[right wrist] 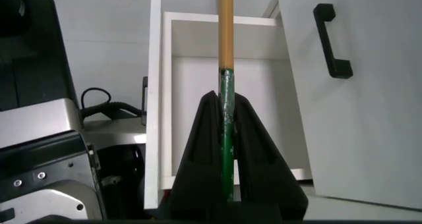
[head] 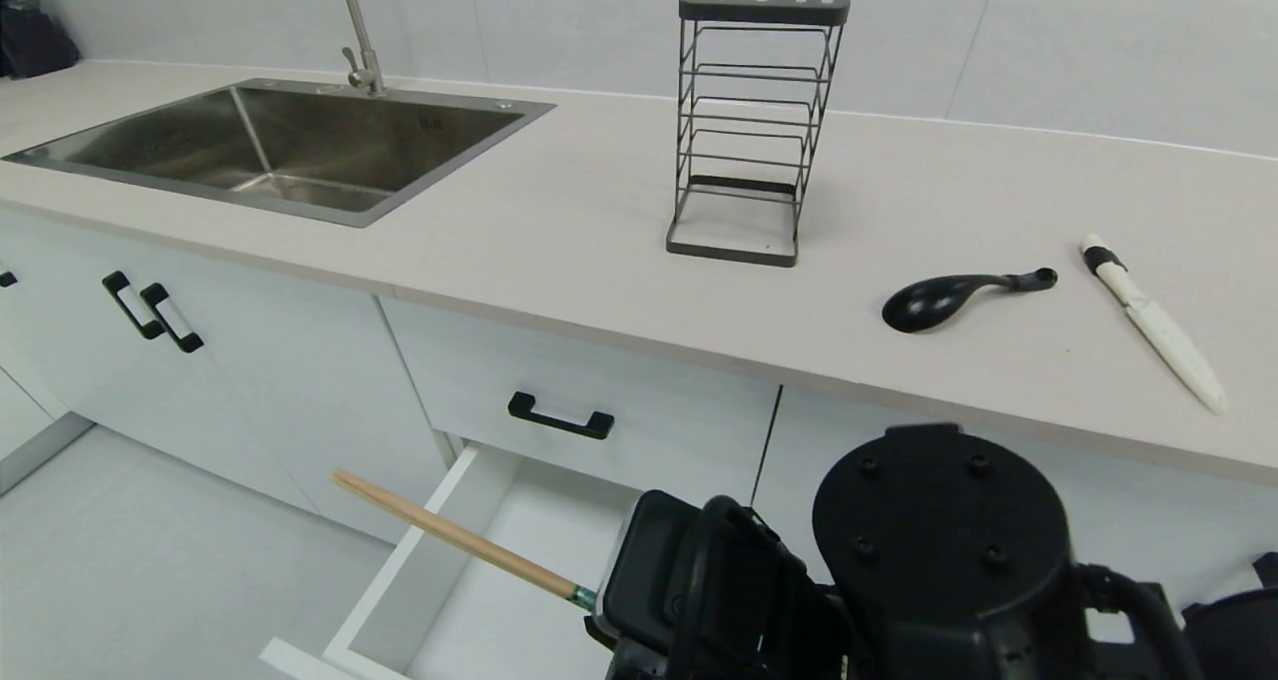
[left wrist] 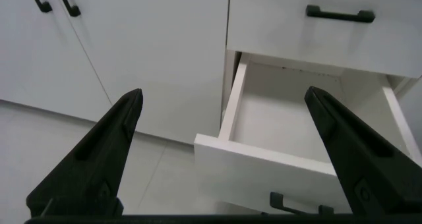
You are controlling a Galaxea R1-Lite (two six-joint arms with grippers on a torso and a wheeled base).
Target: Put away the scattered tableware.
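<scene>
Right end effector (right wrist: 226, 102) pinches the chopstick (head: 454, 537) at its green end, pointing left over the drawer (head: 384, 595); left end effector (left wrist: 223, 95) spread.

Bright, even light casts soft, faint shadows.

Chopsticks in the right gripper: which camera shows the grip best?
Right wrist view: the right gripper clamps the chopsticks by the green end, aimed at the drawer. Head view shows the wooden shaft over the drawer, grip hidden. Left wrist view faces the drawer.
</scene>
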